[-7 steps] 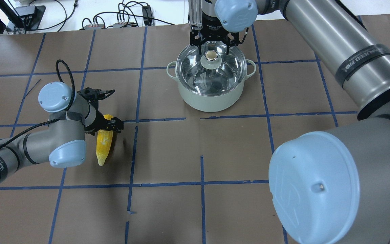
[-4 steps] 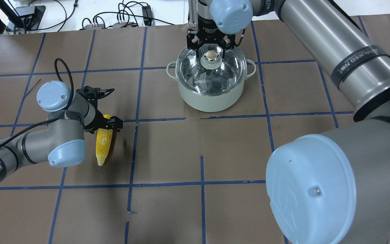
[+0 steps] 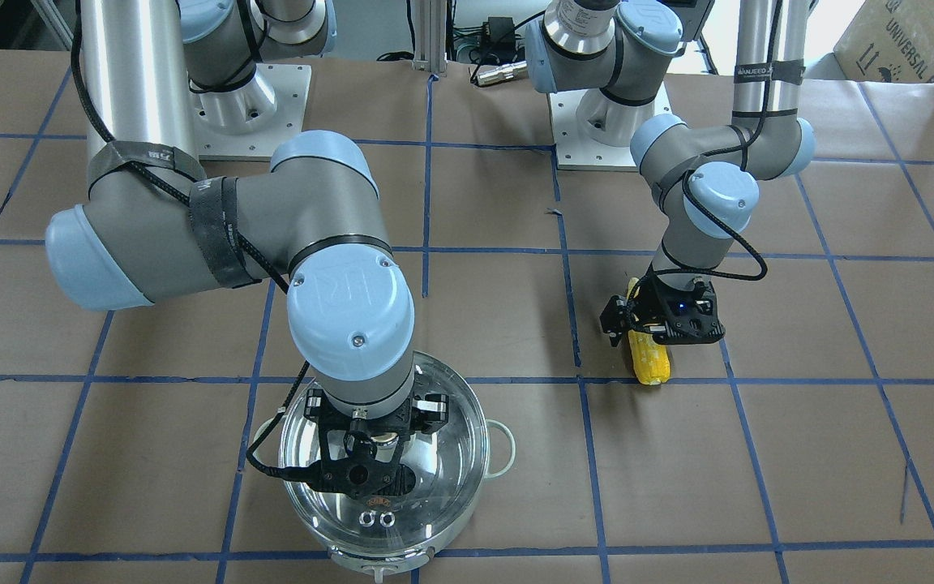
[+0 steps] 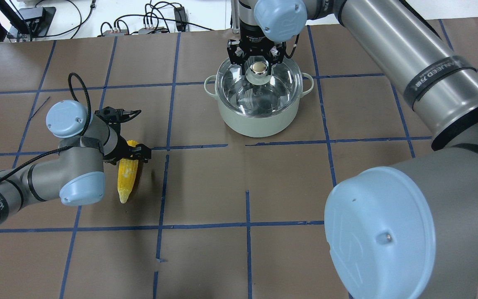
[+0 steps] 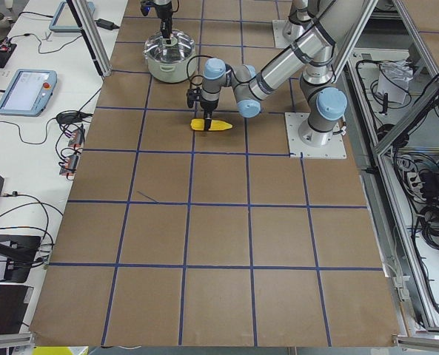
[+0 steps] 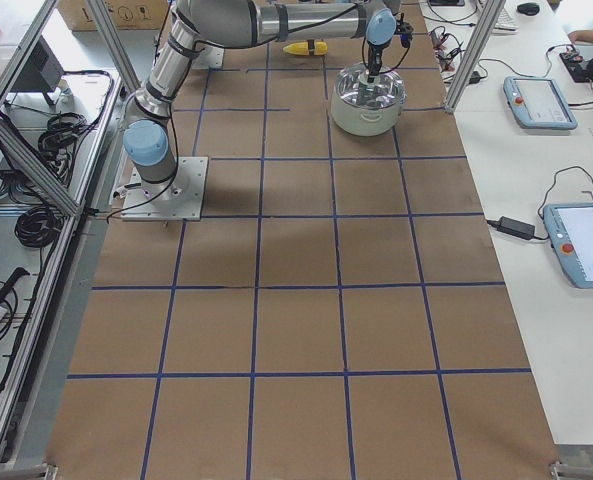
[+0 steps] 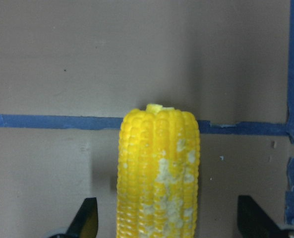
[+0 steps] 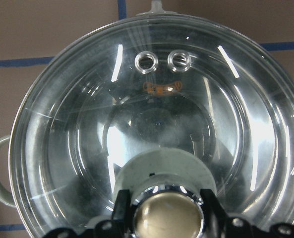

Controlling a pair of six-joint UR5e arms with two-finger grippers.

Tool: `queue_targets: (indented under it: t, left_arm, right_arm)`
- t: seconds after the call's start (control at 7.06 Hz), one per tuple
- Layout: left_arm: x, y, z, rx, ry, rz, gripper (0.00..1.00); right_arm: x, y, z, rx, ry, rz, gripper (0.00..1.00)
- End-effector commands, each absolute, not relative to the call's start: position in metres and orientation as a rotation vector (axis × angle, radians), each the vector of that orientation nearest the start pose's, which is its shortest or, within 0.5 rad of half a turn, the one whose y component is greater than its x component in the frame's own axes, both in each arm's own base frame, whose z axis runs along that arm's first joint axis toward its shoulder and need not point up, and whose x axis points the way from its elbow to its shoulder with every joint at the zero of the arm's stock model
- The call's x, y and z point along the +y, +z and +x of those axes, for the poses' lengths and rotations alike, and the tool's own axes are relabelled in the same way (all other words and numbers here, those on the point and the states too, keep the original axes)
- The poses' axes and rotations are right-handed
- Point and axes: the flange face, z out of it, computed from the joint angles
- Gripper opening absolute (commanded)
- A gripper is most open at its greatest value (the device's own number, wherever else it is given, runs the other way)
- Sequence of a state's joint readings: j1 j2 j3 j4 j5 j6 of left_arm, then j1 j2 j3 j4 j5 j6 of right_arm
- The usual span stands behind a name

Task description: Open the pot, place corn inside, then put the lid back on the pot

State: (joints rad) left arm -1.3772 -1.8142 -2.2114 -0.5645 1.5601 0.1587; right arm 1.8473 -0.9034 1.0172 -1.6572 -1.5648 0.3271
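Observation:
The pot (image 4: 259, 120), pale green outside and shiny inside, stands at the table's far middle with the clear glass lid (image 4: 259, 89) on it. My right gripper (image 4: 258, 62) hangs over the lid, its fingers closed against both sides of the pale, metal-topped knob (image 8: 169, 213). The lid (image 8: 151, 99) fills the right wrist view. The yellow corn (image 4: 126, 178) lies on the table at the left. My left gripper (image 4: 127, 153) is open, its fingers astride the corn (image 7: 159, 173) with gaps on both sides. In the front view the left gripper (image 3: 653, 328) stands over the corn (image 3: 649, 361).
Brown paper with blue tape lines (image 4: 247, 224) covers the table. The right arm's big elbow (image 4: 380, 232) fills the near right of the overhead view. Cables and boxes (image 4: 152, 25) lie beyond the far edge. The arm bases (image 3: 597, 122) stand at the robot's side.
The right gripper's fingers have drawn in from wide apart until they sit against the lid's knob. The left arm has barely shifted over the corn.

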Motion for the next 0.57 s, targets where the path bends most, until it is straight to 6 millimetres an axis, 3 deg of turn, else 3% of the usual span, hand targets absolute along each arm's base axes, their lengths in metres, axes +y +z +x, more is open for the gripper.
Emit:
queue_targets:
  t: [0.0,0.14,0.28,0.42]
  left_arm:
    - [-0.479,0.184,-0.043,3.125,-0.187,-0.052,1.0]
    - [-0.479,0.183,-0.039,3.129,-0.184,-0.063,1.0]
    - [-0.48,0.183,-0.03,3.13,-0.185,-0.066,0.94]
    - [-0.48,0.183,-0.023,3.128,-0.184,-0.051,0.79]
  right_arm:
    - [-0.688,0.354,0.328,3.141,0.03,0.089,0.23]
    - [-0.691,0.377,0.324,3.132,-0.011,0.098,0.23]
    - [-0.687,0.405,0.32,3.131,-0.006,0.098,0.21]
    - [-0.694,0.414,0.299,3.131,-0.021,0.07,0.2]
